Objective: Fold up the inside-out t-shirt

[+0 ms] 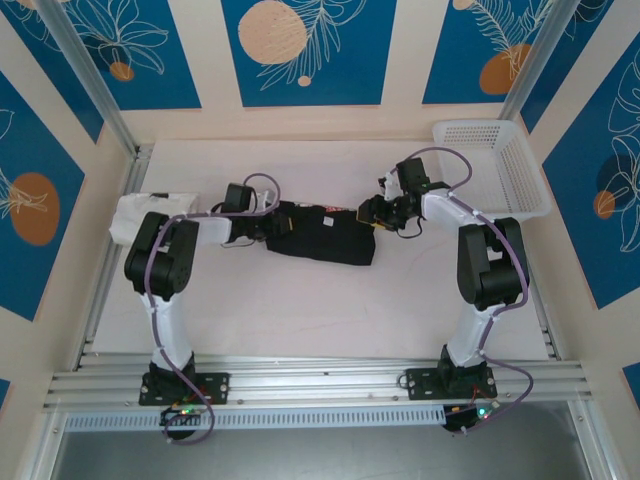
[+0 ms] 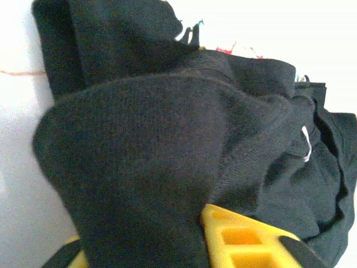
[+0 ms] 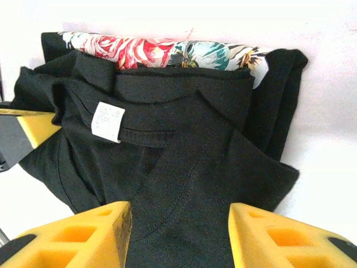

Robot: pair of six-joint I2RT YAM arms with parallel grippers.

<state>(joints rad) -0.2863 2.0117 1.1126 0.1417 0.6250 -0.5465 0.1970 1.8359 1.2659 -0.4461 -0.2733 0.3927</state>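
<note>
The inside-out t-shirt (image 1: 320, 235) lies as a dark, bunched bundle at the middle of the white table (image 1: 300, 310), stretched between the two arms. In the right wrist view its neckline faces up with a white label (image 3: 107, 121) sewn inside. A strip of red and teal floral print (image 3: 167, 53) peeks out along its far edge.

The left gripper (image 1: 262, 222) is at the bundle's left end. Black cloth drapes thickly over its yellow finger (image 2: 240, 240), and this claw is clenched on the shirt.

The right gripper (image 1: 372, 216) sits at the right end. Its jaws are spread, with a corner of the shirt running between them unpinched.

Just beyond the left arm's elbow, a white folded garment (image 1: 130, 212) rests at the table's left edge, close to that arm. A white mesh basket (image 1: 500, 130) stands in the far right corner, well apart from the shirt.
</note>
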